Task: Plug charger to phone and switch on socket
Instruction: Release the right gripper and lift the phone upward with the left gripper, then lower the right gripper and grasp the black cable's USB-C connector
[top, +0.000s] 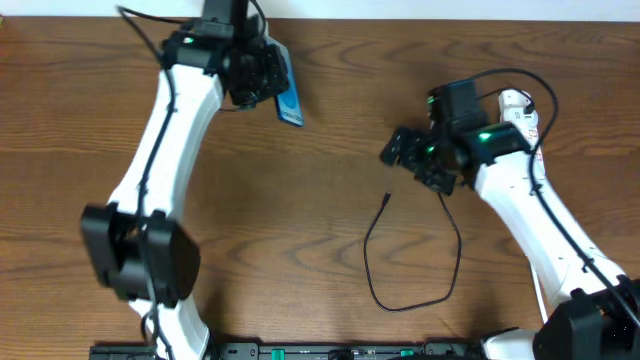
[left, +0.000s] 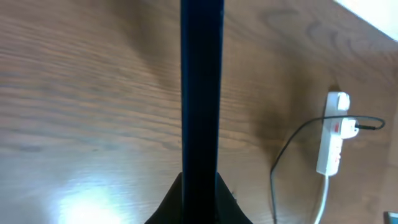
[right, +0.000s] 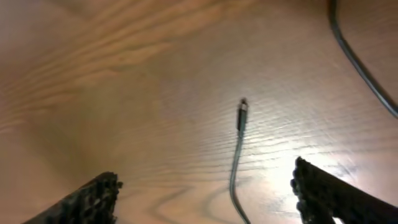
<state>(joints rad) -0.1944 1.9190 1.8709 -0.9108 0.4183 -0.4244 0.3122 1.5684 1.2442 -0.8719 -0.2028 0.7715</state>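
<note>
- The left claw (top: 265, 80) is clamped on the phone (top: 288, 100) and holds it over the far left part of the table (top: 330, 70).
- The phone stands on its edge. From overhead, its long axis runs from the far edge of the table toward the near edge, leaning a little to the right, with the blue screen facing right. The left wrist camera sees only its thin dark side, reaching straight out from the claw.
- The right claw (top: 405, 150) is spread wide with nothing between its fingers (right: 93, 199). It hovers just beyond the connector tip (right: 242, 115).
- The charger (top: 372, 270) lies on the table. Its tip points toward the far edge. The cable runs back toward the near edge, curls into a loop and climbs again under the right arm.
- The socket (left: 333, 134) lies at the far right, partly hidden beneath the right arm from overhead. Its long axis runs roughly near to far, with a black plug in it.
</note>
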